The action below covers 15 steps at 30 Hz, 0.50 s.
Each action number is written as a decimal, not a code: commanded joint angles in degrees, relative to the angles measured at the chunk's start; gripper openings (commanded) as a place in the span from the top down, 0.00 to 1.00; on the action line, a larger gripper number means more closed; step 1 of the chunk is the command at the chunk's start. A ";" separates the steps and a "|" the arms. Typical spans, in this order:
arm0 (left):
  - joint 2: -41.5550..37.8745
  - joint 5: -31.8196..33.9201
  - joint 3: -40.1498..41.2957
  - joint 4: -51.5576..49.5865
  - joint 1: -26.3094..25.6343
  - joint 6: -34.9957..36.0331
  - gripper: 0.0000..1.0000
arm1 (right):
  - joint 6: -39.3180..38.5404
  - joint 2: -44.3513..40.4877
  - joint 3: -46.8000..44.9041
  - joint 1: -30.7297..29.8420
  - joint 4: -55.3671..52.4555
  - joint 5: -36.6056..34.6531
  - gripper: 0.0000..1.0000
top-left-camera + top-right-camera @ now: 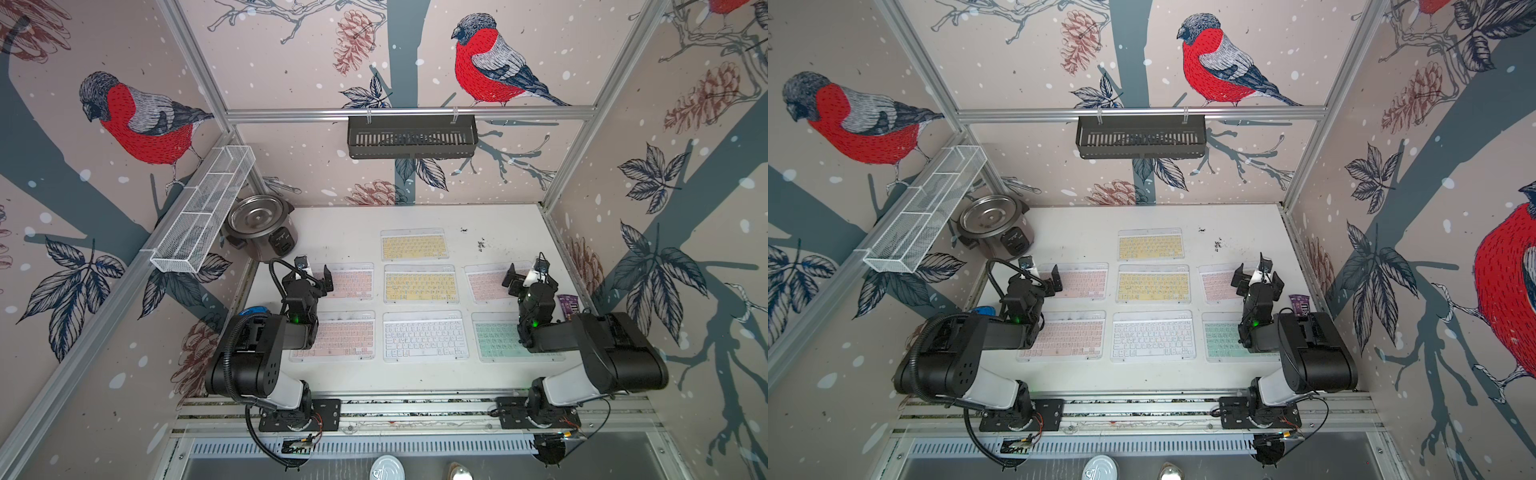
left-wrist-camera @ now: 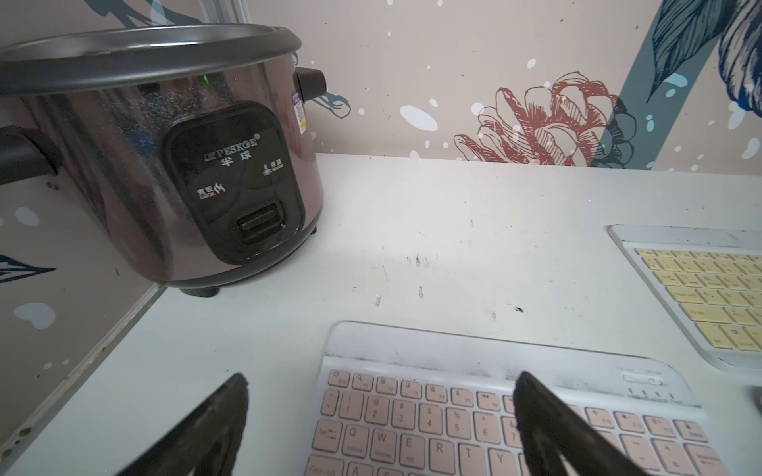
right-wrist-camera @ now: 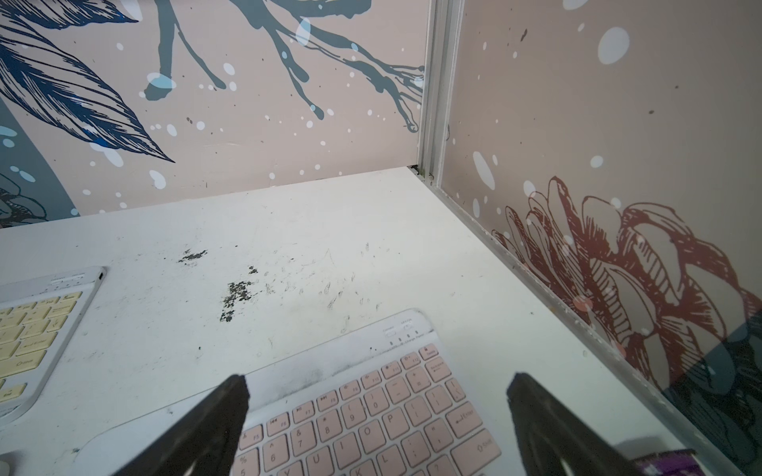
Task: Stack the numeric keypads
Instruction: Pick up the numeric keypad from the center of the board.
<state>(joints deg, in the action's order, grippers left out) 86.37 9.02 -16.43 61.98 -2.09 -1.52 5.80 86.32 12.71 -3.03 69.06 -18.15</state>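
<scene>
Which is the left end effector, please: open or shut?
Open: the left end effector shows fingers wide apart over a pink keypad, holding nothing.

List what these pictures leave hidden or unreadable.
- Near pink keypad: one end under the left arm, in both top views.
- Green keypad: one end under the right arm.
- Purple wrapper: cut by the right wrist view's edge; print too small from above.
- Blue thing: mostly behind the left arm.

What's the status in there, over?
Left gripper and right gripper open, empty. Seven keypads lying flat, none stacked. Rice cooker, candy packet off to the sides.
</scene>
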 commanded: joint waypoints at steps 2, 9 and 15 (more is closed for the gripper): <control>-0.15 -0.68 -0.38 1.04 0.00 -0.14 0.01 | -0.12 0.06 0.41 0.04 0.90 0.22 0.00; -3.04 -1.48 -0.52 -0.48 0.01 1.28 0.23 | -3.11 -2.77 0.29 -2.39 1.39 -2.94 0.00; -15.38 5.11 -13.48 -31.66 -4.69 -9.08 0.34 | 0.08 -10.18 17.37 -13.44 -34.31 -13.27 0.00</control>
<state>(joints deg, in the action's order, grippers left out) 73.03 11.81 -26.94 44.42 -5.98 -3.75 3.09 76.77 25.74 -13.96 52.10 -26.04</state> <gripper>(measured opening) 0.666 0.996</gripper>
